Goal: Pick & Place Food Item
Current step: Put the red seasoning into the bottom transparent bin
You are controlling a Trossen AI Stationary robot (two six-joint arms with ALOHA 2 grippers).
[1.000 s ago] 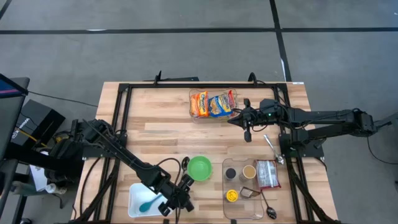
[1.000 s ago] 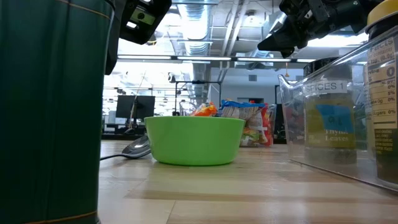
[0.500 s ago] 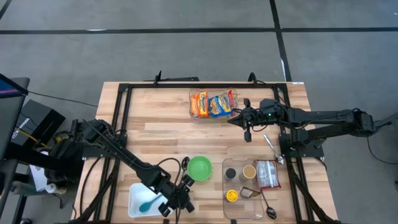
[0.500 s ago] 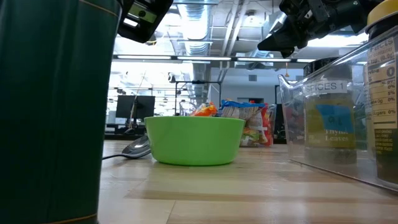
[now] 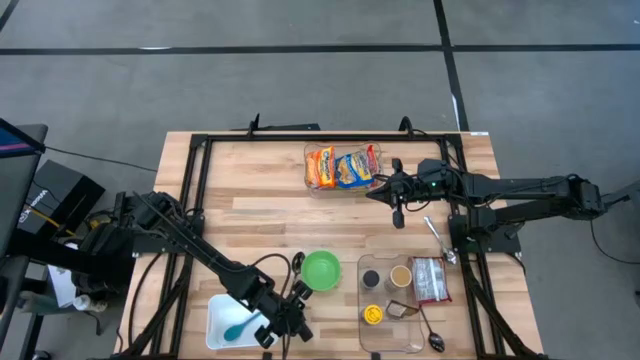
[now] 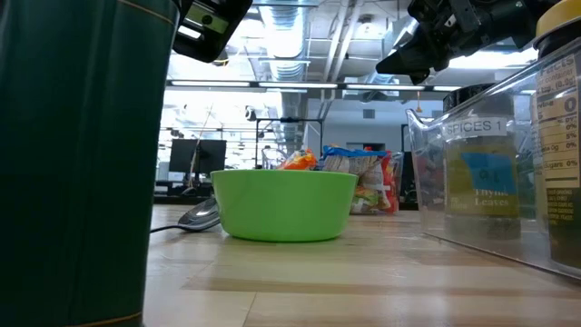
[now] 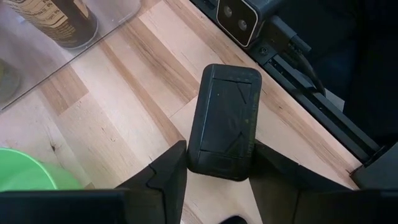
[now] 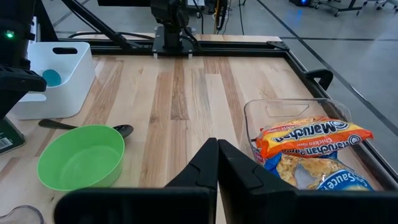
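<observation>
Table [image 5: 260,205] pale planked wood, smooth matt; green bowl [image 8: 81,158] matt plastic; noodle packets [image 8: 311,137] glossy printed film in clear plastic tray [image 8: 277,109]; spoon [image 8: 121,129] shiny metal; white bin [image 8: 59,78] smooth plastic

"Maruchan" on noodle packet [image 8: 314,135], "SPICES 1" on clear bin [image 6: 472,173]

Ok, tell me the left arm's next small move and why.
Probably secure the dark box, then lift it straight up: the left gripper straddles it where it stands near the table's front edge, beside the green bowl. The right gripper waits shut by the noodle tray.
</observation>
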